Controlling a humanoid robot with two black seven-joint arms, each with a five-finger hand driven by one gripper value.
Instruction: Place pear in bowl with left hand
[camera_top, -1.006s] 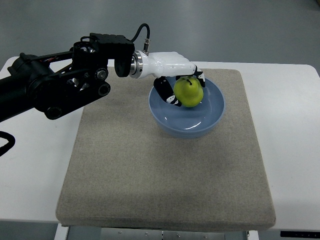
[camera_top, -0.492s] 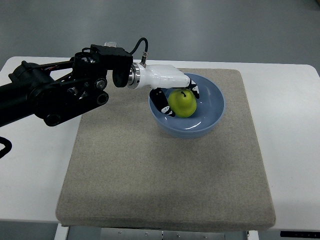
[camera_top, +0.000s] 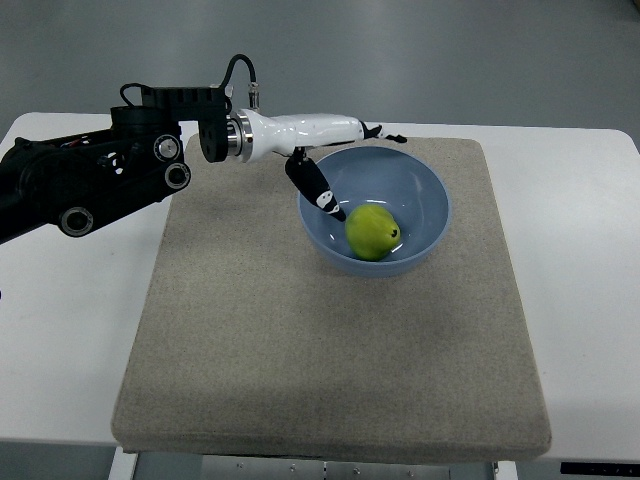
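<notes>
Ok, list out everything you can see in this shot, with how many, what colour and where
pear: one, green, lying inside the bowl, free of the hand
bowl: one, blue, on the far middle part of the mat
mat: one, grey-beige, covering the middle of the table
table: one, white, under the mat
left hand: one, white with black fingers, open, over the bowl's far left rim, holding nothing
left arm: one, black, coming in from the left edge
right hand: not in view
</notes>
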